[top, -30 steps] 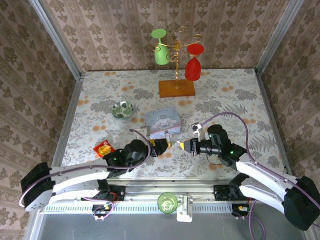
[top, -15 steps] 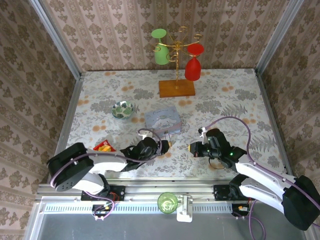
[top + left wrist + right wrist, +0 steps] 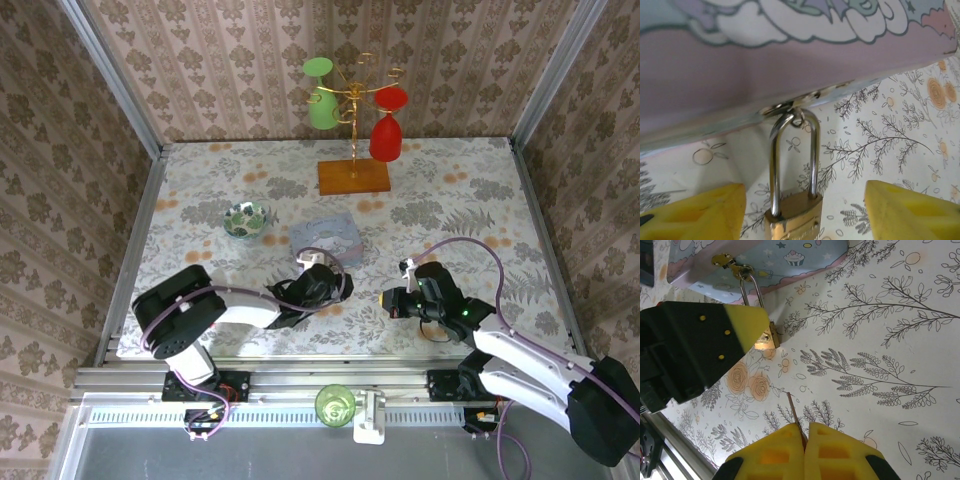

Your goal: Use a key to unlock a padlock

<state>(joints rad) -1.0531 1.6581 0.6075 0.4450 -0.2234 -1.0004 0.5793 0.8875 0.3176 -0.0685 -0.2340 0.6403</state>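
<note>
A small brass padlock (image 3: pixel 792 218) hangs by its silvery shackle (image 3: pixel 814 150) from the hasp on the front of the pale blue tin box (image 3: pixel 790 60). My left gripper (image 3: pixel 800 215) is open, one yellow finger (image 3: pixel 690 212) on each side of the lock body without touching it. In the top view the left gripper (image 3: pixel 335 285) sits at the box's (image 3: pixel 325 238) near edge. My right gripper (image 3: pixel 805 440) is shut on a thin key (image 3: pixel 794 414), whose blade points toward the padlock (image 3: pixel 767 337), well short of it. The right gripper (image 3: pixel 388 298) hovers to the right of the left one.
A patterned bowl (image 3: pixel 246 218) sits left of the box. At the back, a gold glass rack on a wooden base (image 3: pixel 354 176) holds a green and a red glass. A green cup (image 3: pixel 336 405) stands below the table's near edge.
My left gripper has sunk and moved slightly right to the box front while its arm folded inward. The right gripper has drawn back slightly to the right with the key.
</note>
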